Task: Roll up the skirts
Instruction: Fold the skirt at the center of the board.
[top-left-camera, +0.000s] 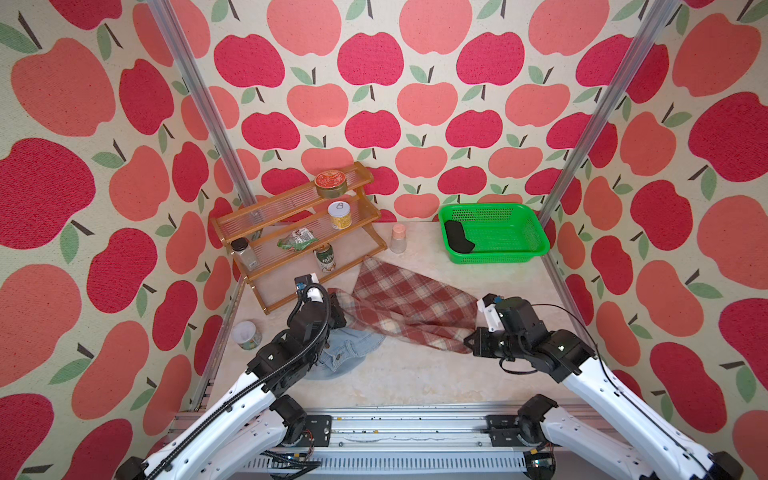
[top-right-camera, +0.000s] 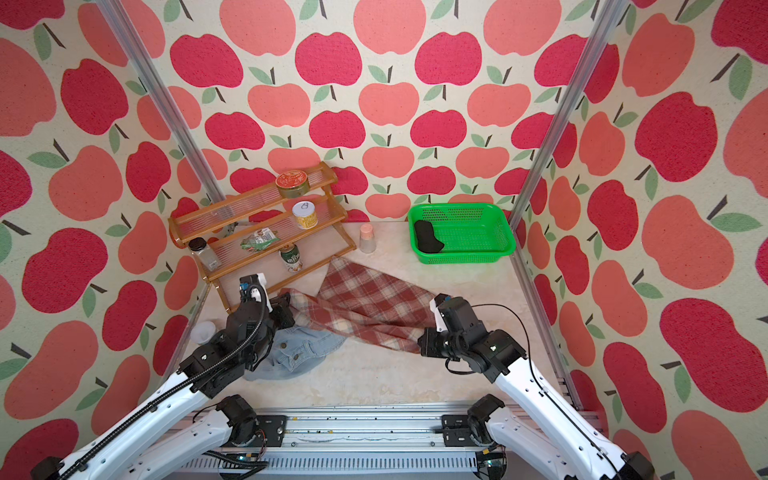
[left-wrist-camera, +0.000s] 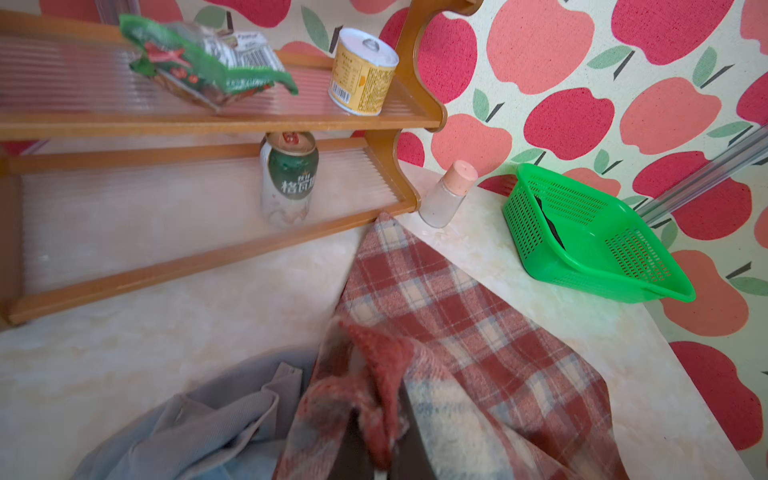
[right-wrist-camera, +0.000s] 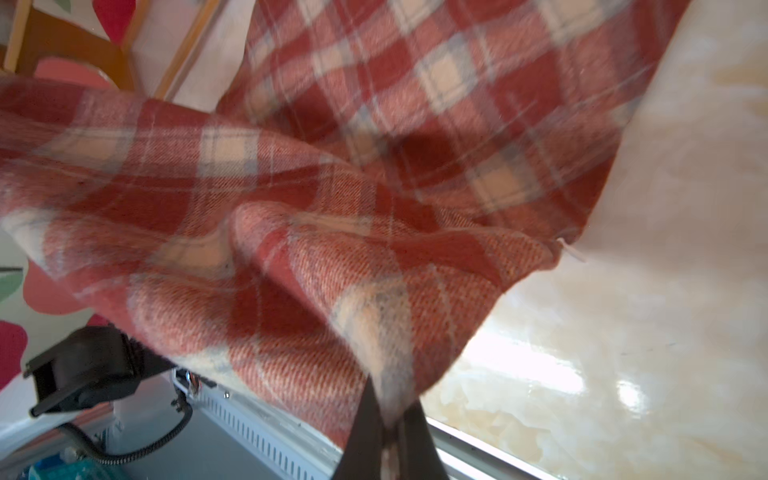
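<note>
Both top views: left gripper (top-left-camera: 337, 311) and right gripper (top-left-camera: 475, 332) clamped on opposite ends of plaid skirt (top-left-camera: 411, 305), mid-table; denim skirt (top-left-camera: 349, 353) crumpled under left arm; black sock lying in green mesh basket (top-left-camera: 498, 259)
Left wrist: pinching bunched plaid edge
Right wrist: pinching plaid corner, cloth raised
Judged: spreading plaid; next, lay flat and taut, then roll
</note>
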